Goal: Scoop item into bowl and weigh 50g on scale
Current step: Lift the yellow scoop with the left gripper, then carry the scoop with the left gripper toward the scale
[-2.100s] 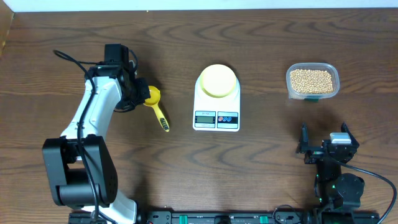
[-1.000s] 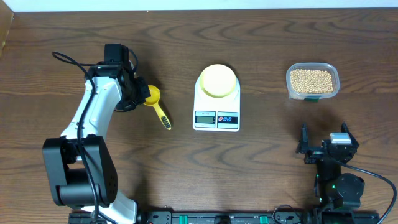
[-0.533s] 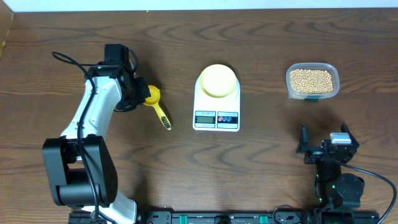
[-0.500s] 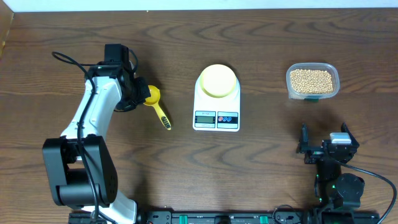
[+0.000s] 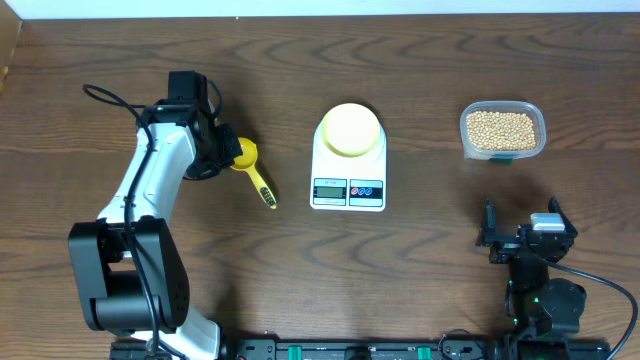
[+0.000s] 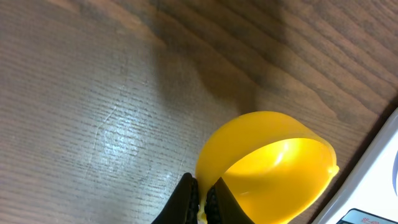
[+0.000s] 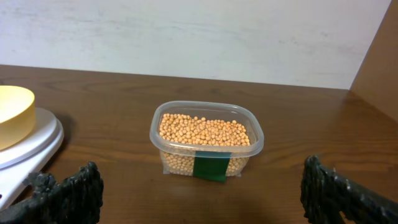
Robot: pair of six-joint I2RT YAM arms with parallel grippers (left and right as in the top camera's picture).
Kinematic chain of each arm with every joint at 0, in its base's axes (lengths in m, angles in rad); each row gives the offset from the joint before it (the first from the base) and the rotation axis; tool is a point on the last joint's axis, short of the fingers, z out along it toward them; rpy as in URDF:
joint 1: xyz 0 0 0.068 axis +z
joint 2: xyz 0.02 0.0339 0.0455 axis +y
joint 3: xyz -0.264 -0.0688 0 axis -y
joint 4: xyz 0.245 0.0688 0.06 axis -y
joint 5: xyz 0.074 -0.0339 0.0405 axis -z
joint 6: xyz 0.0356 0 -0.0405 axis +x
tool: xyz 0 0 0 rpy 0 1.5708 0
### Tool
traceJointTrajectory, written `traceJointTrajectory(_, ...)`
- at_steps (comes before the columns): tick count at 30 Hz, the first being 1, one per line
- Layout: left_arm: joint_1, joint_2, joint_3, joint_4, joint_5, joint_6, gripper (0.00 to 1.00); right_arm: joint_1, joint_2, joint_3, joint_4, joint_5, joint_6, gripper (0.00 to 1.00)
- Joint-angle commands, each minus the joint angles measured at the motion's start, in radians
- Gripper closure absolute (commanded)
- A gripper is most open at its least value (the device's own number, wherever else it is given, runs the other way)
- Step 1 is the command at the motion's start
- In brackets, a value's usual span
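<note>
Nothing moved — left claw (image 6: pixel 202 198) clamps scoop (image 6: pixel 267 165) (beans (image 5: pixel 502 129) far right).

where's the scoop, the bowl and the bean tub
scoop (image 5: pixel 245 153): overhead view, its round cup
bowl (image 5: pixel 350 130): overhead view, bare inside
bean tub (image 7: pixel 177 163): right wrist view, clear front wall

Dark brown wood-grain table (image 5: pixel 420 290) fills overhead view. White wall (image 7: pixel 186 31), faintly scuffed, behind far edge. Brown panel (image 7: pixel 378 56) at right, possibly side board. Soft glare on tabletop in left wrist view.
</note>
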State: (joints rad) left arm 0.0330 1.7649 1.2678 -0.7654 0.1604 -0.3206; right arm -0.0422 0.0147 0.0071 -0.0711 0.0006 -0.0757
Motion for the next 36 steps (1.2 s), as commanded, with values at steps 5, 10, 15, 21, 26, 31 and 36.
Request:
traceJointTrajectory(5, 0.006, -0.108, -0.007, -0.018, 0.016, -0.199, 0.92, 0.005, -0.008, -0.001, -0.005, 0.011, 0.015, 0.01)
traceJointTrajectory(10, 0.006, -0.195, -0.007, -0.002, 0.016, -0.343, 0.93, 0.005, -0.008, -0.001, -0.004, 0.012, 0.015, 0.01)
traceJointTrajectory(15, 0.005, -0.248, -0.007, -0.001, 0.016, -0.508, 0.93, 0.005, -0.008, -0.001, -0.005, 0.012, 0.015, 0.01)
traceJointTrajectory(21, 0.005, -0.256, -0.007, -0.001, 0.053, -0.670, 0.92, 0.005, -0.008, -0.001, -0.004, 0.011, 0.015, 0.01)
traceJointTrajectory(26, 0.005, -0.256, -0.007, 0.005, 0.196, -0.723, 0.92, 0.005, -0.008, -0.001, -0.004, 0.011, 0.015, 0.01)
traceJointTrajectory(31, -0.002, -0.256, -0.007, 0.026, 0.199, -0.758, 0.93, 0.005, -0.008, -0.001, -0.004, 0.011, 0.015, 0.01)
traceJointTrajectory(36, -0.002, -0.256, -0.007, -0.009, 0.216, -0.758, 0.92, 0.005, -0.008, -0.001, -0.004, 0.011, 0.015, 0.01)
